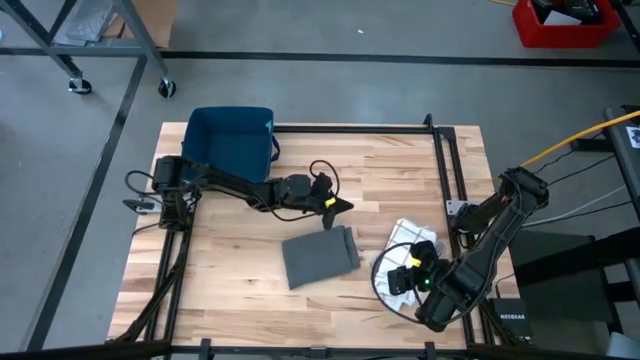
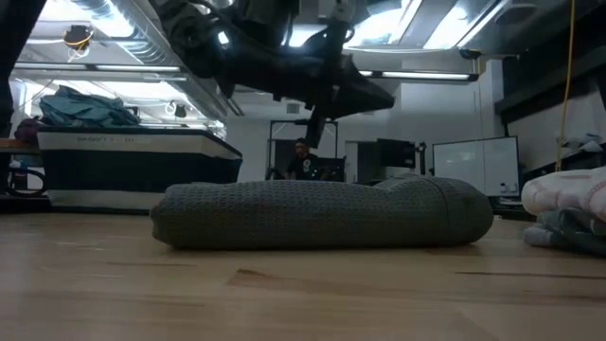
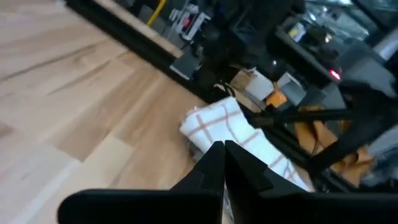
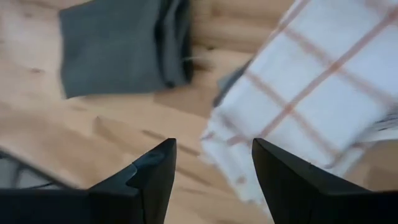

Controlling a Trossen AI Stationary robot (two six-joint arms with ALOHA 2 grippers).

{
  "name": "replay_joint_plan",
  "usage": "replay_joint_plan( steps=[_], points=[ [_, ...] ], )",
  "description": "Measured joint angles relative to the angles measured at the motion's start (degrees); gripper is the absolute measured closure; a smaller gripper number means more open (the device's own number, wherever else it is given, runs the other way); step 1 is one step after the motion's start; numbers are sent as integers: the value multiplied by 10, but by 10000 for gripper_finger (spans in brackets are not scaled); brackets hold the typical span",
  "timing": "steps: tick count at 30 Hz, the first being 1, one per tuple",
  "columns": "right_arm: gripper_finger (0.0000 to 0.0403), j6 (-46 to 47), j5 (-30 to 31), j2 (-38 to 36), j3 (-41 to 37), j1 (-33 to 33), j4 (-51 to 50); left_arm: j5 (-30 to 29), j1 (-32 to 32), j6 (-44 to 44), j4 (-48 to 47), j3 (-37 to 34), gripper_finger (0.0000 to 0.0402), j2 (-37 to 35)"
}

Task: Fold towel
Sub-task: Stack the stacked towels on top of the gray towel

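A grey towel [image 1: 320, 256] lies folded into a small rectangle on the table's middle; the low view shows it [image 2: 322, 214] as a flat, thick bundle. My left gripper [image 1: 343, 206] hovers just beyond the towel's far edge, fingers shut [image 3: 224, 163], touching nothing. My right gripper [image 1: 403, 279] is open near the table's near right corner, above a white towel with orange checks [image 1: 412, 240]; its fingers [image 4: 211, 171] stand apart over that towel's edge [image 4: 298, 93]. The grey towel [image 4: 121, 46] shows farther off in the right wrist view.
A blue bin [image 1: 231, 142] sits at the table's far left corner. A black frame rail [image 1: 447, 170] runs along the table's right side. A black cable loops around my right gripper. Bare wood lies left of the grey towel.
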Motion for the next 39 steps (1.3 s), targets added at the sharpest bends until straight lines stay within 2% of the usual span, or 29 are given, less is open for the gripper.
replay_joint_plan(
  steps=[4,8,10,14,16,19,24,26,34,39],
  points=[
    [187,5,-29,10,0,0,-43,3,-2,76,-25,0,398,3],
    [187,7,-37,31,0,-1,-38,23,-1,166,-70,0,398,3],
    [187,7,-41,46,0,-3,-24,65,-1,182,-111,0,398,3],
    [187,3,-62,75,0,-9,6,208,-7,229,-200,0,398,1],
    [187,1,-65,88,0,-9,16,240,-15,277,-229,0,398,0],
    [187,1,-67,101,0,-9,21,202,-32,361,-249,0,398,3],
    [187,1,-71,105,0,-15,24,4,-54,430,-245,0,398,5],
    [187,1,-71,105,0,-18,26,-36,-53,442,-249,0,398,5],
    [187,0,-75,105,0,-24,30,-18,-45,444,-317,0,400,5],
    [187,0,-75,105,0,-23,32,-15,-53,440,-289,0,400,5]
  ],
)
